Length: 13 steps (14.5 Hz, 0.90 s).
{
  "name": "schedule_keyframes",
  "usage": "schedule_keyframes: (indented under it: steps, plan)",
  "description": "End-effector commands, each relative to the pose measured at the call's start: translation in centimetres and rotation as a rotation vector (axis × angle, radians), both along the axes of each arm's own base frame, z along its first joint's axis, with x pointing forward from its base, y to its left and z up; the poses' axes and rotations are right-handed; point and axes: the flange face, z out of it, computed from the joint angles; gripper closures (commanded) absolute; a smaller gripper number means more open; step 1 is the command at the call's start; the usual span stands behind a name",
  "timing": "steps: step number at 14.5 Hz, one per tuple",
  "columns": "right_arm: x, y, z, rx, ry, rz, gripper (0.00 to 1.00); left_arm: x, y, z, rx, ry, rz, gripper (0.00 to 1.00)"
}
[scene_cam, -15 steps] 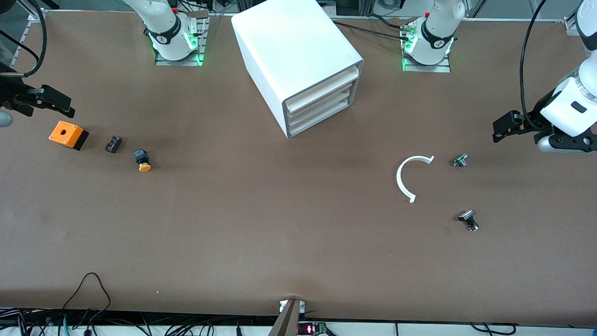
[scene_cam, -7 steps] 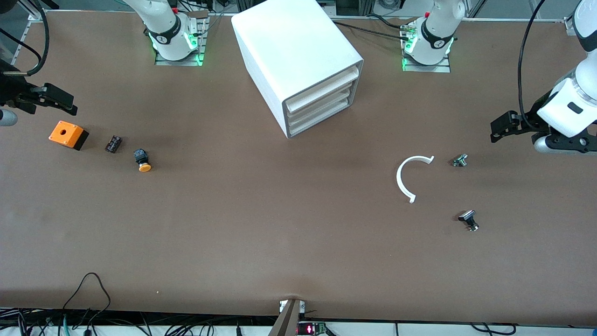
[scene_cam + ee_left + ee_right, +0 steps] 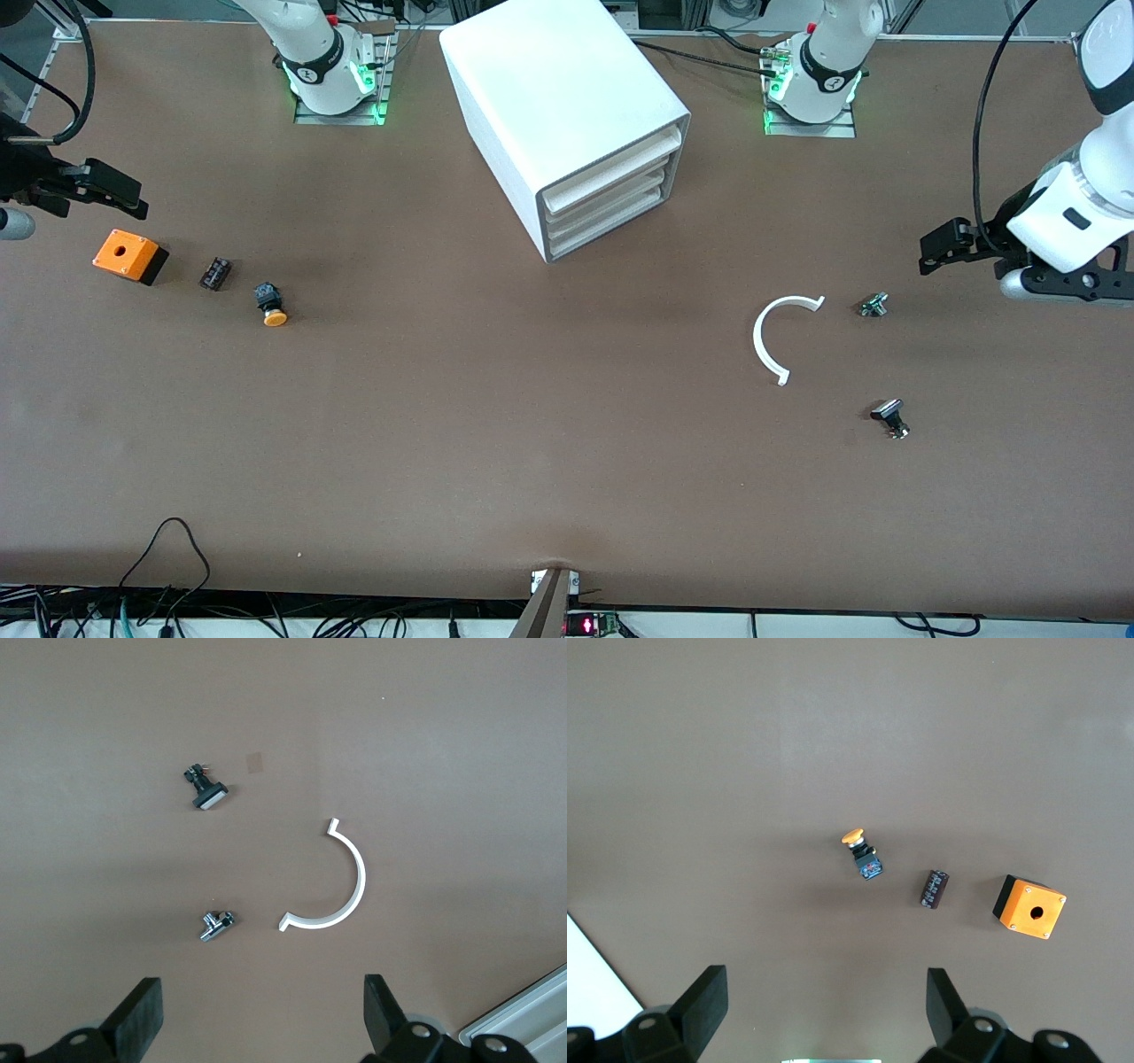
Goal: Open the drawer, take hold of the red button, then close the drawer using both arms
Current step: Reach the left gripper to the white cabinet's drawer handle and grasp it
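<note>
The cabinet is the landmark, standing between the two arm bases with its three stacked drawers all pushed in. The drawer to be opened is shut, so the task looks to be at its very first step, the approach. No red-capped button shows on the table; it is probably inside a drawer, though that is a guess.

The left gripper hangs over the table toward the left arm's end, well apart from the cabinet, its fingers spread wide with nothing between them. Under it lie a white C-shaped ring and two small metal parts, all nearer the front camera than the cabinet.

The right gripper hovers toward the right arm's end, also far from the cabinet, its fingers likewise parted and empty. Below it sit an orange box, a dark cylinder and an orange-capped button, which is not the one wanted.

Next, one arm must travel to the cabinet's front and catch a drawer's lip to pull it out, while the other readies to reach in
</note>
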Motion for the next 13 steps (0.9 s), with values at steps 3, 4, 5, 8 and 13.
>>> schedule_keyframes:
  steps: [3, 4, 5, 8, 13]
  plan:
    - [0.7, 0.3, -0.9, -0.007, 0.02, 0.001, 0.01, -0.1, -0.3, -6.2, -0.035, 0.202, -0.032, 0.0]
    - [0.8, 0.4, -1.3, -0.006, 0.027, 0.001, 0.01, 0.0, -0.7, -7.8, -0.042, 0.234, -0.044, 0.0]
    - [0.9, 0.4, -1.5, -0.005, 0.03, -0.001, 0.01, -0.4, -2.6, -10.2, -0.052, 0.282, -0.083, 0.0]
    - [1.4, 0.6, -3.0, 0.001, 0.068, 0.007, 0.01, -1.1, -5.3, -15.0, -0.147, 0.323, -0.091, 0.0]
    - [3.5, 7.4, -7.3, -0.022, 0.124, 0.127, 0.01, -3.1, -8.8, -24.0, -0.392, 0.476, -0.139, 0.0]
